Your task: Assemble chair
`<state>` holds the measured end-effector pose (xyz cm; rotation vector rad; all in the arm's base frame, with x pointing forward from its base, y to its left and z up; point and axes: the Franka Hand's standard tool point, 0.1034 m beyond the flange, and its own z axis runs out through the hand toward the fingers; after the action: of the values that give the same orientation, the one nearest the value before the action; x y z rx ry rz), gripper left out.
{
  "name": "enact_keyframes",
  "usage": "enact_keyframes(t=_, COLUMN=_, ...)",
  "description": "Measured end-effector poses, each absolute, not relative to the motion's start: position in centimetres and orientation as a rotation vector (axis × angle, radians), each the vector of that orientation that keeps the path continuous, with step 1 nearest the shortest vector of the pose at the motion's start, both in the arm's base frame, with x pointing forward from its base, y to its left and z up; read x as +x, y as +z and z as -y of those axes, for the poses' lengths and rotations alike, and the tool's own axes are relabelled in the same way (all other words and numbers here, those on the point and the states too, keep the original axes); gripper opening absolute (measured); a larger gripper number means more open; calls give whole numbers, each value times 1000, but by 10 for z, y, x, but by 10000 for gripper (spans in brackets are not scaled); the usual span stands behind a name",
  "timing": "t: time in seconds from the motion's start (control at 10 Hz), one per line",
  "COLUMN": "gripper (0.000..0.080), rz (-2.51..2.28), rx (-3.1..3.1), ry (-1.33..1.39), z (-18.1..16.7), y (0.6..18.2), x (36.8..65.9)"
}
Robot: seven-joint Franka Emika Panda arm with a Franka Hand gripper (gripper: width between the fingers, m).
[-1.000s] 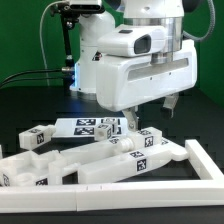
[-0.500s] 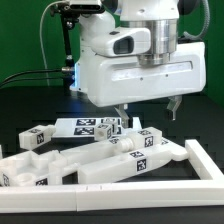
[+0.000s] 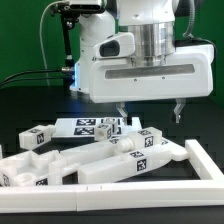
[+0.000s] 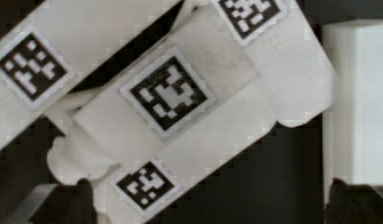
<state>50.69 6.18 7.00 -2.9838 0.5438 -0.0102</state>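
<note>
Gripper [image 3: 151,113] over chair part [image 3: 140,145], empty.
Jaws spread wide, nothing held; part lies just below, clear of fingertips, long axis slanting toward the exterior view's right.

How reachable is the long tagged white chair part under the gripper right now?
Probably yes: the gripper hangs open above the long tagged chair part, with nothing between them. Neighbouring white parts lie close beside it and could crowd the grasp.

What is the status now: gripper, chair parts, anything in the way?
Gripper open, empty, hovering. Chair parts lie heaped below it, none gripped. Nothing seen between the two.
</note>
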Motion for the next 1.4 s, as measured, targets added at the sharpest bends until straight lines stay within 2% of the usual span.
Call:
enact_keyframes(t=0.4, gripper=649, rz=-1011, rx=-2836, ry=49, z=-63, y=49, x=495)
enact_keyframes(t=0.6, gripper=649, rz=-1004, rx=-2842, ry=43, z=-62, y=38, x=495)
enact_keyframes(t=0.7, gripper=649, rz=-999, rx=-2843, ry=43, z=-62, y=39, x=495)
enact_keyframes(t=0.9, gripper=398, rz=-990, rx=-2847, ry=45, z=-62, y=38, x=495)
enact_keyframes(t=1.0, gripper=398, rz=-990, rx=-2847, ry=46, z=-62, y=38, x=494)
enact_keyframes(t=1.1, gripper=281, rz=-989, rx=-2848, ry=46, z=-62, y=38, x=494)
enact_keyframes(t=1.2, gripper=281, rz=-988, rx=-2848, ry=50, z=-62, y=39, x=494)
enact_keyframes(t=1.4, gripper=281, rz=-933, rx=-2859, ry=77, z=-63, y=59, x=494)
